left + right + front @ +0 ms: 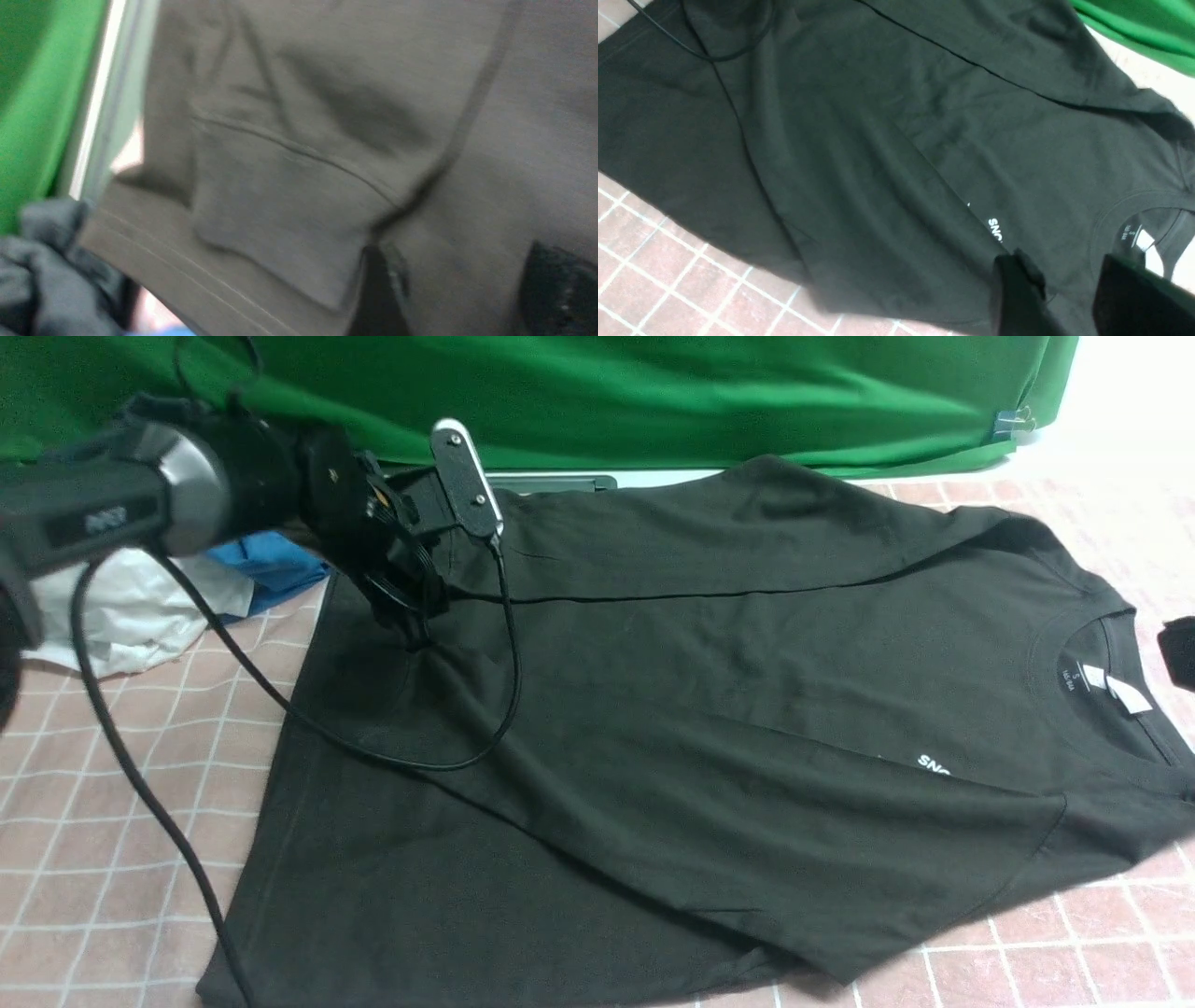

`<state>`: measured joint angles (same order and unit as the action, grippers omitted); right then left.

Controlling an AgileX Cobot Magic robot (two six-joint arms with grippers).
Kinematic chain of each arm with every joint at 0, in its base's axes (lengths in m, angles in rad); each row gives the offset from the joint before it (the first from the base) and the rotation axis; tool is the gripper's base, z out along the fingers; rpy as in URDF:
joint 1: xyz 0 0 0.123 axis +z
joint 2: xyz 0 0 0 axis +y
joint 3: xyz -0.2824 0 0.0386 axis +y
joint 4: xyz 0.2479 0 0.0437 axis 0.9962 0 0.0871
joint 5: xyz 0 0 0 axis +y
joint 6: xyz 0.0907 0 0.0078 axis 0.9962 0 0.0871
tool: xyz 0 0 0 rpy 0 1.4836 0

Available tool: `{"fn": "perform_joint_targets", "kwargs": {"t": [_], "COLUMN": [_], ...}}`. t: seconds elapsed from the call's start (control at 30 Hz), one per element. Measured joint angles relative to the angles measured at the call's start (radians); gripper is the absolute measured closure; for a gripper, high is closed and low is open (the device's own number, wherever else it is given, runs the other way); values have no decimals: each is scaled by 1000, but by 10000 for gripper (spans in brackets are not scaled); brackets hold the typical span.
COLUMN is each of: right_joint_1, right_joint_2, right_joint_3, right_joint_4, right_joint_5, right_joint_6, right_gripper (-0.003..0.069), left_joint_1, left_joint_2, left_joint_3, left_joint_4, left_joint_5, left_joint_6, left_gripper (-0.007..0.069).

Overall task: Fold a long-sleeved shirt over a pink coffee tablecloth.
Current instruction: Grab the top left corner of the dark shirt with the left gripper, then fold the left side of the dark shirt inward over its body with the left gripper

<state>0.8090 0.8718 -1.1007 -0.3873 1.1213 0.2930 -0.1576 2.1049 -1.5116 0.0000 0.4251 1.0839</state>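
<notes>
On shirt (709, 709), white "SNC" print (934, 766), neck label (1116, 689)

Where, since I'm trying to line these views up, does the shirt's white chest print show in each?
Front: print right of centre, just short of the neck label.
Left wrist: not in it; that view shows a cuff.
Right wrist: print near the neck label.
Shared landmark: the green cloth, seen in all three.

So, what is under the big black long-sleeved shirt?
The dusty-pink tablecloth with thin white grid lines shows on both sides of the black shirt, so it lies beneath. Anything else under the shirt is covered and cannot be seen.
</notes>
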Motion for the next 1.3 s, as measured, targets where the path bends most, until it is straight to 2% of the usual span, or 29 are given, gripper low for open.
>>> {"fn": "perform_joint_targets", "kwargs": {"t": [0.1,0.27,0.43,0.53,0.57,0.63,0.73,0.83,0.93,1.1,1.2,1.3], "right_joint_1": [0,0,0,0,0,0,0,0,0,0,0,0], "right_joint_2": [0,0,0,0,0,0,0,0,0,0,0,0], "right_joint_3": [0,0,0,0,0,0,0,0,0,0,0,0], "right_joint_4": [25,64,71,71,71,75,88,103,111,116,118,118], "right_joint_5": [0,0,-11,-12,-12,-14,-14,-14,-14,-14,-14,-14], "right_joint_6": [20,25,36,42,42,49,59,62,58,21,7,-3], "right_gripper": [422,422,422,423,423,424,424,424,425,425,425,425], "left_joint_1": [0,0,0,0,0,0,0,-1,-10,-20,-41,-70], "left_joint_2": [42,71,84,91,90,92,86,59,-13,-62,-74,-93], "left_joint_3": [-1,-4,-6,-6,-6,-6,-6,-6,-6,-7,-1,34], "left_joint_4": [46,73,78,80,80,84,84,77,40,49,125,219], "left_joint_5": [-73,-138,-191,-233,-236,-247,-245,-204,-75,75,197,236], "left_joint_6": [0,0,0,0,0,0,0,0,0,0,-34,-115], "left_gripper": [162,197,324,433,440,544,582,587,587,587,587,587]}}
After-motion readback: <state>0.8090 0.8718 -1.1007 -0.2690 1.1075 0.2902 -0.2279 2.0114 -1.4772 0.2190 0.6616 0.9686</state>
